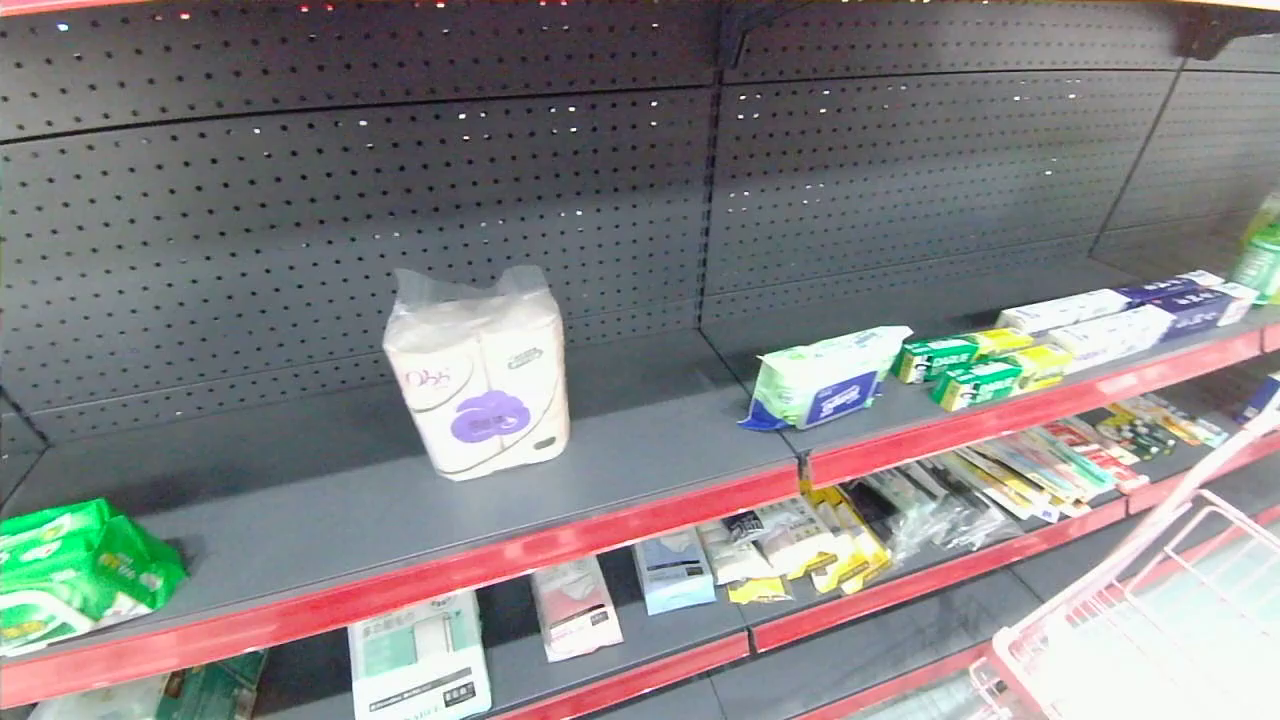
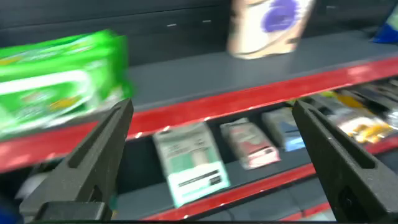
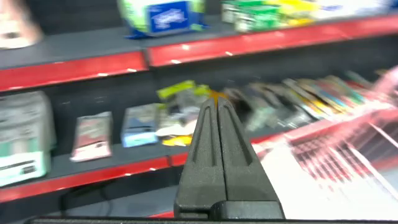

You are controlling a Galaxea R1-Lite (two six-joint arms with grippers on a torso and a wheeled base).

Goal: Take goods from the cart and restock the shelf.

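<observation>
Hidden or unclear:
- The cart point(image 1: 1040, 625) is cut off at the lower right corner of the head view. Its contents cannot be made out.
- The green pack point(image 1: 70, 575) at the left end of the shelf point(image 1: 620, 450) is cut by the frame edge.
- The small goods point(image 1: 800, 545) on the tier below are partly covered by the red shelf lip, and their types are hard to tell.
- Both wrist views are smeared, so print and fine edges are lost.

Orientation:
- The roll pack point(image 1: 478, 385) stands upright on the shelf, left of the centre upright and well apart from the green pack.
- Its long axis is vertical. The printed face is towards the aisle, turned slightly to the right.
- The wipes pack point(image 1: 822, 378) lies low on the next bay, long axis along the shelf edge. It sits just beside the green and yellow boxes point(image 1: 965, 365).

By view:
- Left wrist view: the left gripper point(image 2: 212, 107) has its fingers wide apart with nothing between them. It faces the shelf lip, between the green pack and the roll pack.
- Right wrist view: the right gripper point(image 3: 216, 106) has its fingers pressed together, holding nothing. It points at the lower tier, with the cart's pink wires to one side.
</observation>
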